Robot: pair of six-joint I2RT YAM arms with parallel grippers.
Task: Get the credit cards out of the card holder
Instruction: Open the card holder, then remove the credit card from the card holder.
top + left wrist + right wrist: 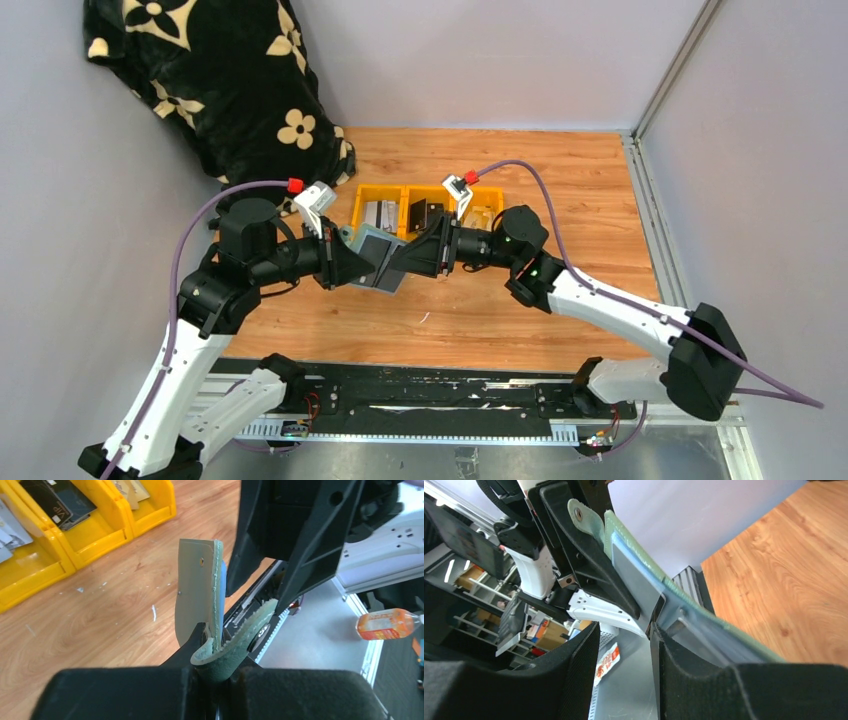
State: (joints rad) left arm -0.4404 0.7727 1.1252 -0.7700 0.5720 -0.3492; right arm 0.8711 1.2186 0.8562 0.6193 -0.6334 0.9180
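The left tool (215,662) pinches the card holder (197,580) by its edge. The holder hangs open above the bench (580,200), at the centre of the top view. The right tool (624,630) is spread, with one finger against the holder's inner panel.

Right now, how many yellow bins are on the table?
3, in a row beyond the arms: left bin, middle bin, right bin. The arms cover their near edges, so another could be hidden.

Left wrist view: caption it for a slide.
Left claw clamps the grey-green card holder above the table, yellow bins behind.
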